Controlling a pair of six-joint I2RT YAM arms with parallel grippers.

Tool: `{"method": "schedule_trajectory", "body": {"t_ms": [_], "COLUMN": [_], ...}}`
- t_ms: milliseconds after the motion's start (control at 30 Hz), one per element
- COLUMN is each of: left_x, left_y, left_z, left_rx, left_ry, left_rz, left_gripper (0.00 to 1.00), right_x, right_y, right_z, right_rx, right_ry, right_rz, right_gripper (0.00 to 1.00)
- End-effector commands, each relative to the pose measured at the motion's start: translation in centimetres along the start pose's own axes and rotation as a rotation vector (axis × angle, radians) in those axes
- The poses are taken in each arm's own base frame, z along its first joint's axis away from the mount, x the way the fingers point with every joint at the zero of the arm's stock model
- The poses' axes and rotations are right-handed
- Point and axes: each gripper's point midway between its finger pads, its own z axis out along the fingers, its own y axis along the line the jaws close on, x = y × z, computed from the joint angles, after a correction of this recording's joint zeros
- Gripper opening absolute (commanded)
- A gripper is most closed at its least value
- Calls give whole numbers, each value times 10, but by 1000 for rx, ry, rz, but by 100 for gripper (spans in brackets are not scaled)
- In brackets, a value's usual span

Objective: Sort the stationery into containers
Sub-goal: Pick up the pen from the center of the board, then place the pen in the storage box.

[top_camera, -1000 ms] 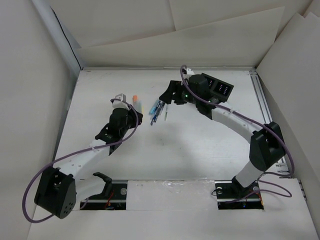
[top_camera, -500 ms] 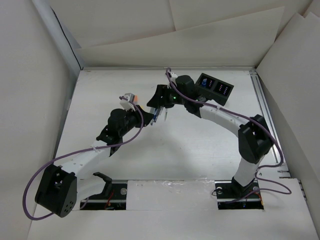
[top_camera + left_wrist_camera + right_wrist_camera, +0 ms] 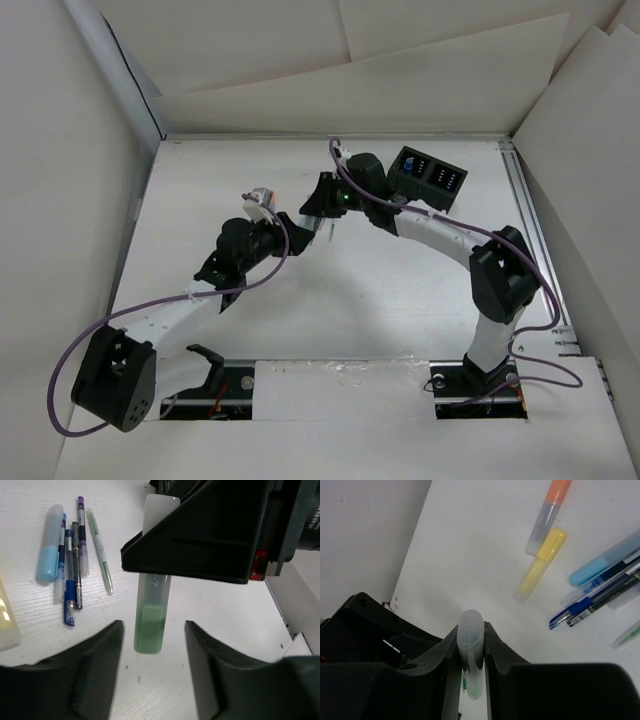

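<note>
Green highlighter (image 3: 149, 632) clamped in right pincer (image 3: 471, 631), between parted left pincer (image 3: 153, 626) fingers.

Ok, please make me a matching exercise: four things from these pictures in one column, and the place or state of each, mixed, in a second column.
1. green highlighter
2. yellow highlighter
3. left gripper
4. black box

A. open, holding nothing
B. lying beside the orange highlighter
C. on the far right part of the table
D. clamped in the right gripper

Pairs: 1-D, 2-B, 3-A, 4-C
</note>
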Motion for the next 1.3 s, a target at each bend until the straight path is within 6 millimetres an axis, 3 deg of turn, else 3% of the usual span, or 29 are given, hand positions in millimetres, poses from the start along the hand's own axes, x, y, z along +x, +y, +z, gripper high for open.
{"method": "schedule_trajectory", "body": {"t_ms": [0, 67, 200, 233, 267, 300, 367, 433, 467, 600, 700, 733, 833, 867, 967, 1033, 1267], "left_x": [-19, -26, -36, -40, -45, -45, -43, -52, -51, -52, -57, -63, -56, -64, -58, -58, -43], "left_y": [-13, -12, -7, -1, 2, 11, 37, 59, 67, 99, 120, 122, 151, 151, 164, 168, 187], "left_z": [1, 2, 3, 4, 6, 9, 12, 18, 20, 35, 38, 42, 42, 47, 54, 56, 60], "left_rx": [49, 33, -9, -42, -72, -120, -263, -392, -438, -610, -692, -700, -824, -835, -886, -901, -953], "left_ry": [-71, -92, -132, -156, -164, -165, -166, -193, -188, -153, -162, -165, -135, -148, -124, -120, -69], "left_rz": [18, 19, -8, -19, -45, -64, -98, -110, -119, -119, -119, -122, -98, -95, -73, -59, -45], "left_gripper": [52, 57, 57, 56, 56, 56, 55, 53, 53, 52, 52, 51, 51, 51, 51, 51, 51], "right_x": [-47, -60, -109, -130, -146, -155, -187, -206, -216, -231, -238, -243, -248, -251, -255, -252, -238], "right_y": [5, -1, -31, -54, -60, -74, -116, -139, -163, -214, -232, -237, -247, -250, -247, -256, -248], "right_z": [-20, -28, -63, -81, -98, -110, -154, -188, -213, -247, -257, -255, -252, -249, -244, -237, -206], "right_rx": [29, 50, 143, 203, 231, 277, 442, 551, 645, 811, 891, 906, 942, 948, 941, 953, 945], "right_ry": [-147, -183, -326, -389, -444, -483, -628, -728, -796, -877, -897, -896, -887, -880, -878, -859, -815], "right_rz": [-37, -34, -15, 2, 5, 17, 43, 57, 82, 121, 108, 98, 73, 62, 48, 45, 31], "right_gripper": [0, 0, 0, 0, 0, 0, 0, 0, 0, 0, 0, 0, 0, 0, 0, 0, 0]}}
